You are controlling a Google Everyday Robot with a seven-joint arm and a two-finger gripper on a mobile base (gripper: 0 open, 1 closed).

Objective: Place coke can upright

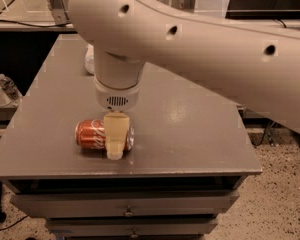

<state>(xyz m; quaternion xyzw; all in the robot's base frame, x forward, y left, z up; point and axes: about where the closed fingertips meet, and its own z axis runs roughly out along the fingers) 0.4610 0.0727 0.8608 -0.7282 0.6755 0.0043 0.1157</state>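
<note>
Camera view
Gripper (115, 143): low over the coke can's right end, wrist pointing straight down; whether it is spread or clamped, cannot tell.
Coke can (92, 133): on its side directly beneath the gripper, its body reaching out to the left, near the table's (190, 129) front edge.
Likely reason: a hold near one end suits tipping it onto its base.

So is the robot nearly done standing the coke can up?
Not yet. Done: the gripper is at the coke can, over one end of it. In hand: getting hold of the can; whether it is gripped yet, cannot tell. Left: the can lies on its side on the grey table, so tipping it up and setting it on its base are still to do.
</note>
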